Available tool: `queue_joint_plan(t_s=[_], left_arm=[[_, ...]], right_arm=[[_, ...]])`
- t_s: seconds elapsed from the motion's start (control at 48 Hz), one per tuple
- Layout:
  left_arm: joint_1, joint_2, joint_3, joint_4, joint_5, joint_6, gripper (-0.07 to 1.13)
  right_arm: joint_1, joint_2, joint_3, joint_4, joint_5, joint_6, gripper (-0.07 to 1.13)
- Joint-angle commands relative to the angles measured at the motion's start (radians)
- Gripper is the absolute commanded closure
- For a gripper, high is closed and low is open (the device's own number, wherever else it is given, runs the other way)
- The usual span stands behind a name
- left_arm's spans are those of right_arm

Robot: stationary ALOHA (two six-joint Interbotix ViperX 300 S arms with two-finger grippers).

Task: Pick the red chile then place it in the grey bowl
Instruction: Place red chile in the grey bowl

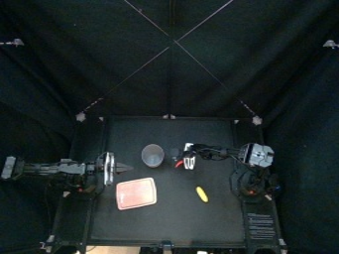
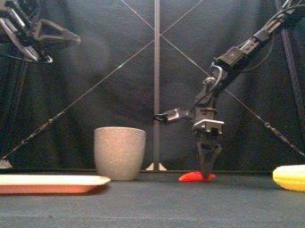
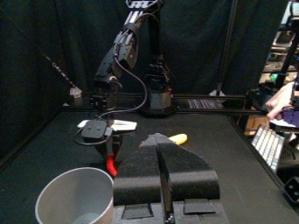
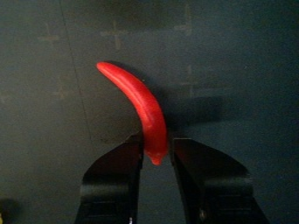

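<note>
red chile (image 4: 135, 96): flat on bench (image 1: 172, 223), right of grey speckled cup (image 2: 120, 152) | right gripper (image 2: 205, 167): jaws clamped on one tip | likely light, stiff, smooth plastic; tip hold may let it swing, mid-body surer | left gripper (image 3: 163, 144): jaws together, parked left | bench matte black; pink tray (image 2: 48, 183), yellow toy (image 2: 290, 177) well apart

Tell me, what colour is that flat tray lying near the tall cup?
Pink. The tray shows best in the top view, near the grey cup.
</note>
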State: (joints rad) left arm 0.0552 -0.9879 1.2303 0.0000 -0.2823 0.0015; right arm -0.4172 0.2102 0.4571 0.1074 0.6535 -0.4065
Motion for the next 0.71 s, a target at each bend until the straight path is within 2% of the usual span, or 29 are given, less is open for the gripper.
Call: queue_joint_plan(t_s=[0.021, 0.458, 0.708], left_arm=[[0.002, 0.003, -0.012, 0.002, -0.003, 0.000, 1.09], [0.002, 0.002, -0.012, 0.003, -0.005, 0.000, 1.09], [0.000, -0.003, -0.012, 0.003, -0.005, 0.000, 1.10]], right_arm=[[-0.005, -0.020, -0.008, 0.011, -0.009, -0.003, 0.46], [0.018, -0.244, -0.097, 0.061, -0.018, 0.002, 0.46], [0.080, -0.210, -0.213, 0.075, -0.089, 0.000, 0.46]])
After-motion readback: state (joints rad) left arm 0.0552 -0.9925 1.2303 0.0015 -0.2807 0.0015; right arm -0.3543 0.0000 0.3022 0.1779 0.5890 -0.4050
